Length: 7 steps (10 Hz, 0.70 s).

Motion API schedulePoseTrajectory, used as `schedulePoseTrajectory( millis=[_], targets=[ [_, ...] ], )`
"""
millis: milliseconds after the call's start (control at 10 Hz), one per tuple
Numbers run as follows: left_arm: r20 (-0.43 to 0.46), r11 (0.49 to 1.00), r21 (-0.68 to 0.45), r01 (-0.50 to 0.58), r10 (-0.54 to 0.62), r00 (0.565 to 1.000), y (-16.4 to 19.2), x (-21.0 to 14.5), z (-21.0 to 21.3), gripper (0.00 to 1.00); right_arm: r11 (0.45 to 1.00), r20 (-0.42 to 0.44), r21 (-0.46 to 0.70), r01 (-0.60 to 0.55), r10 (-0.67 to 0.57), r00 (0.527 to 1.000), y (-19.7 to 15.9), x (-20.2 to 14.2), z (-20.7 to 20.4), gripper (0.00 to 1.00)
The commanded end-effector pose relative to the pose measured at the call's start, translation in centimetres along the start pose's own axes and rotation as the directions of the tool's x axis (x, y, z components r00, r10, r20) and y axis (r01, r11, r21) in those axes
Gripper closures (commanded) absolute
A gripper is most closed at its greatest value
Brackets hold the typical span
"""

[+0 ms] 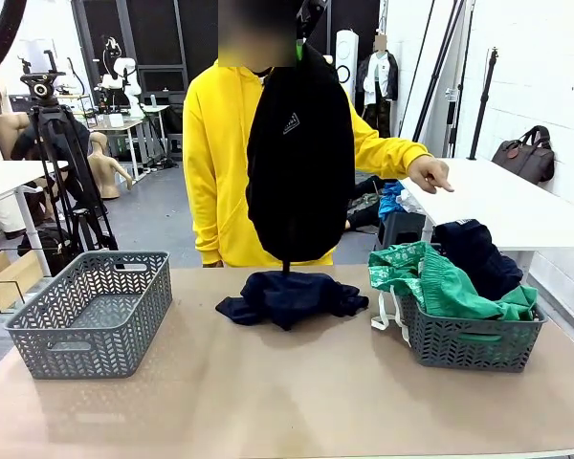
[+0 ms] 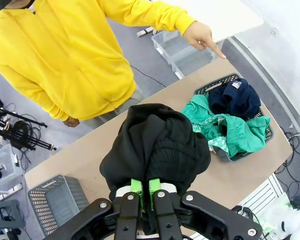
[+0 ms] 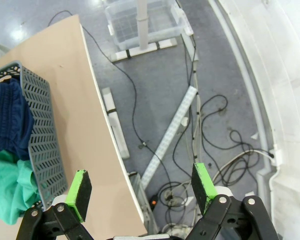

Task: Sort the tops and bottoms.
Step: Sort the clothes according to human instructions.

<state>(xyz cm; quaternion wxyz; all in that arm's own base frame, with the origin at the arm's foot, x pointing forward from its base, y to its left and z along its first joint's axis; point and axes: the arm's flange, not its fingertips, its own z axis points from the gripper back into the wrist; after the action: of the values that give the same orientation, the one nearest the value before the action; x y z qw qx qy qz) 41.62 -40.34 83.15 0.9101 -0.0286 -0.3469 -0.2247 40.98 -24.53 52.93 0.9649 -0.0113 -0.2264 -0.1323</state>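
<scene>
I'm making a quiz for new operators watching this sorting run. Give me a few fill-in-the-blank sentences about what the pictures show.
1. The left gripper is shut on a hanging garment whose colour is ___.
2. The right gripper has its jaws ___.
3. The green garment lies in the basket on the robot's ___ side.
4. The navy garment on the table lies ___ that basket and the empty basket.
Missing words: black; open; right; between.
</scene>
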Motion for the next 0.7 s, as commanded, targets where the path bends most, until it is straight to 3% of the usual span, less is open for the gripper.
schedulePoseTrajectory(
  millis=[0, 600],
  targets=[
    [0.01, 1.0, 0.0, -0.002, 0.002, 1.0, 0.06, 0.07, 0.56, 1.0, 1.0, -0.011, -0.013, -0.015, 0.015, 1.0, -0.04, -0.2, -0.03, 0.0],
    [0.01, 1.0, 0.0, -0.002, 0.002, 1.0, 0.06, 0.07, 0.56, 1.0, 1.0, -0.011, -0.013, -0.015, 0.015, 1.0, -0.04, -0.2, -0.03, 0.0]
  ],
)
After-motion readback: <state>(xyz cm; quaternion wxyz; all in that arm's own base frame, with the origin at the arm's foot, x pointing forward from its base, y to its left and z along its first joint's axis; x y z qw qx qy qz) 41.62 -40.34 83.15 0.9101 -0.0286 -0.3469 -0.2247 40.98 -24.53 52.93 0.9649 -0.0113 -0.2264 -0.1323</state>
